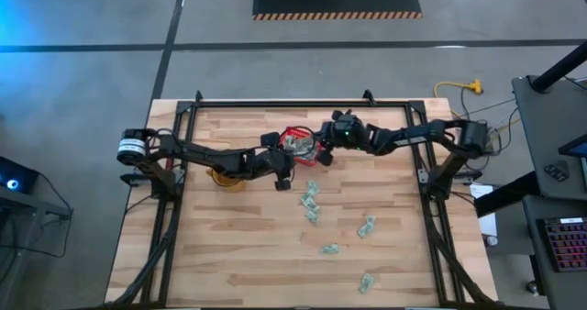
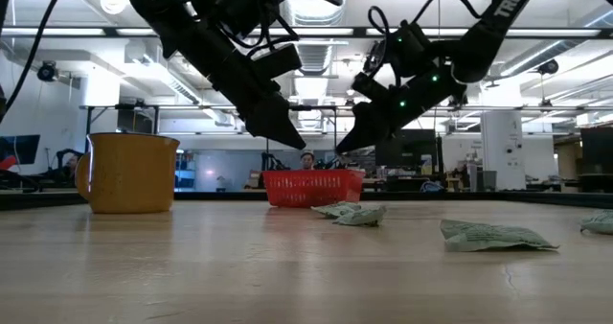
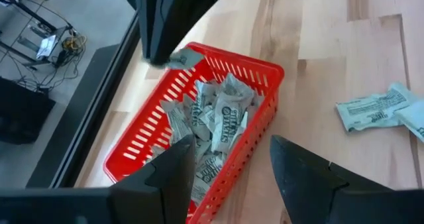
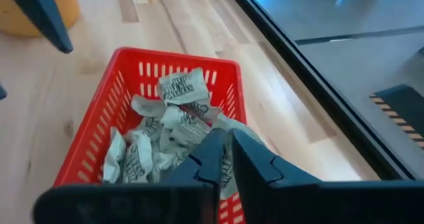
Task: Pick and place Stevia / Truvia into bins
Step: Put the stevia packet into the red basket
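Note:
The red latticed basket (image 1: pixel 298 145) (image 2: pixel 311 186) stands near the table's far edge and holds several crumpled green-and-white Stevia sachets (image 3: pixel 218 114) (image 4: pixel 179 95). More sachets (image 1: pixel 311 196) (image 2: pixel 356 213) lie loose on the wood, nearer than the basket and to its right. My right gripper (image 1: pixel 323 156) (image 2: pixel 345 148) (image 4: pixel 227 136) hangs just over the basket's right end, shut on one sachet. My left gripper (image 1: pixel 285 182) (image 2: pixel 289 137) (image 3: pixel 232 148) hovers open above the basket's near-left side and touches nothing. My right gripper pinches one Stevia sachet between its two fingertips. A grey-green corner of the sachet (image 3: pixel 180 58) sticks out past the tips. The fingers slant down from the table's right. The sachet is lifted clear, just above the basket's rim.
A yellow mug (image 1: pixel 225 177) (image 2: pixel 129 173) stands left of the basket, beside my left arm. Several loose sachets (image 1: pixel 367 226) (image 1: pixel 330 249) (image 1: pixel 366 282) are scattered toward the near right. Black frame rails (image 1: pixel 275 103) run along the table's far edge and sides.

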`<state>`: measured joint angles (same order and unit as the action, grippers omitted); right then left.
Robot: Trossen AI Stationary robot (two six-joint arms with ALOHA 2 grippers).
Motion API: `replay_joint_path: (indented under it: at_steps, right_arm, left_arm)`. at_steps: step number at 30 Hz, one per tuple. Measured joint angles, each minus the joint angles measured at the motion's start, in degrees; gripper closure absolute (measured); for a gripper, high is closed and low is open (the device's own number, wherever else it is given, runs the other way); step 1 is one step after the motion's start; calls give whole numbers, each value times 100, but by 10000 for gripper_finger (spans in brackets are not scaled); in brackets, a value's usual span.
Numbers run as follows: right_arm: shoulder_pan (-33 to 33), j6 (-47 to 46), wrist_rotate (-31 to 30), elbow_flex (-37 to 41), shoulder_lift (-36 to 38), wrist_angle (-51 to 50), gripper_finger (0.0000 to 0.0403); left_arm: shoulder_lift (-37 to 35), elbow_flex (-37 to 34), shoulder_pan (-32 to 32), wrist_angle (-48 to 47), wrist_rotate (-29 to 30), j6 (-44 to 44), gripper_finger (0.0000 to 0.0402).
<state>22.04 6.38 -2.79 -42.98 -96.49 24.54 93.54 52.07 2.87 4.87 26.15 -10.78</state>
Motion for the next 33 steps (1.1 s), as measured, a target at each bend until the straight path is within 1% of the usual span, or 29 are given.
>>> replay_joint_path:
  at_steps: [7,9,11,13,15,17,20,23,26,30,33]
  right_arm:
    - [9,44,-11,0,117,-187,310]
    - [9,40,9,-2,181,-372,293]
    - [8,155,11,-2,310,-767,281]
    - [-2,280,19,-2,518,-1326,273]
    - [-38,337,38,-7,778,-1909,271]
    - [-83,385,210,-2,1060,-2518,272]
    - [-180,366,621,10,1477,-3357,278]
    - [-328,232,869,73,1867,-4027,285]
    - [-529,82,925,274,2217,-4408,291]
    - [-795,-62,931,730,2627,-4498,300]
    - [-959,-181,931,1152,2852,-4385,306]
  left_arm:
    - [-2,0,-2,10,-5,8,223]
    - [-2,0,-12,9,-58,10,223]
    - [-2,0,-33,10,-238,11,223]
    - [-2,0,-47,7,-612,-1,223]
    - [-2,0,-48,9,-1150,-4,223]
    - [-2,0,-53,10,-1662,-33,223]
    - [-2,0,-74,12,-2135,-46,223]
    - [-2,0,-114,21,-2267,-31,223]
    - [-2,-15,-182,120,-2282,-18,223]
    - [165,-78,-323,428,-2355,-21,223]
    - [391,-91,-415,724,-2647,-167,223]
